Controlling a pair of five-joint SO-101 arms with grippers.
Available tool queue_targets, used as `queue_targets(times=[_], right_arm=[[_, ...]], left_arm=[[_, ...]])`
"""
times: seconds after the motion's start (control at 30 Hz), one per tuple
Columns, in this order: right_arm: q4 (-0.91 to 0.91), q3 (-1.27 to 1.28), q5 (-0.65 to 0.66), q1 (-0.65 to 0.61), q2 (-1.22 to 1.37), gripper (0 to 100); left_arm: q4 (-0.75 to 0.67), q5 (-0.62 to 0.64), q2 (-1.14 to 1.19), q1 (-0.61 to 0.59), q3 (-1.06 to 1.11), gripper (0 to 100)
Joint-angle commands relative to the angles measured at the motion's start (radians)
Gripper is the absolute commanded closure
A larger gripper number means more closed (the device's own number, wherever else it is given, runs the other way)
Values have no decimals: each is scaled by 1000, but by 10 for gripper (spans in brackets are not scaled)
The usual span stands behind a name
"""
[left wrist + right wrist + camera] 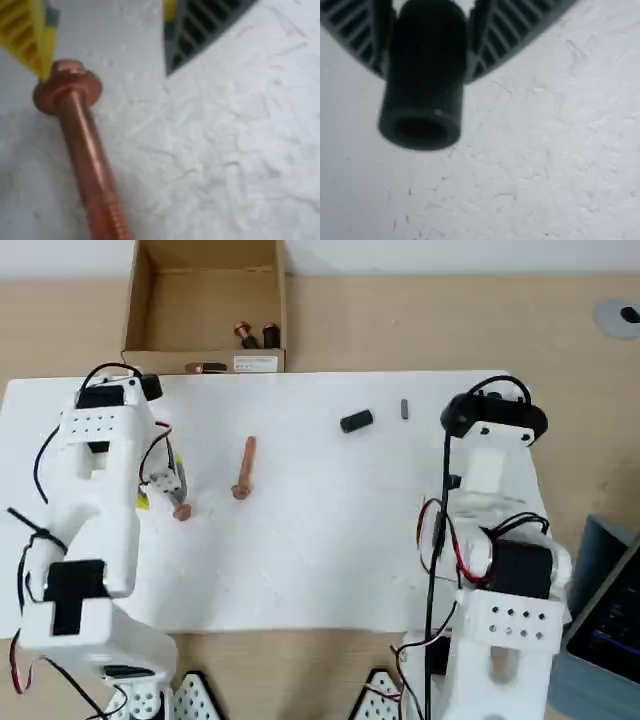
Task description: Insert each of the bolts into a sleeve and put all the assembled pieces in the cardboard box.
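Bolts lie near the left gripper (170,490) on the white sheet (320,560). The first bolt (182,510) lies right at the gripper's tips. In the left wrist view this first bolt (82,150) rests flat with its flanged head touching the yellow finger (27,35), while the dark finger (200,30) stands well apart from it. The left gripper (105,60) is thus spread and grips nothing.

The second bolt (245,468) lies just beyond the gripper's tips, on the side towards the other arm. The cardboard box (140,300) stands farther out from the left gripper, past the sheet's far edge. Two small copper-and-black pieces (243,334) lie inside by its near wall, and a copper piece (205,367) lies on its front flap.

A loose sleeve (356,421) lies between the two arms, nearer the right arm, with a small grey piece (404,409) just beside it.

The right gripper (426,70) is pinched on a black held sleeve (422,110). The sleeve's open end points out past the fingertips, just above the sheet.
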Motion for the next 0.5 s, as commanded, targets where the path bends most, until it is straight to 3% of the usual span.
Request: queue_targets(times=[0.0,0.33,0.47], right_arm=[[-17,1,-2,4,-24,989],[-17,1,-2,4,-22,989],[-17,1,-2,4,-22,989]], left_arm=[[-37,-11,30,-2,-55,836],[-140,-6,160,-8,-51,844],[-141,-6,209,-8,-54,957]])
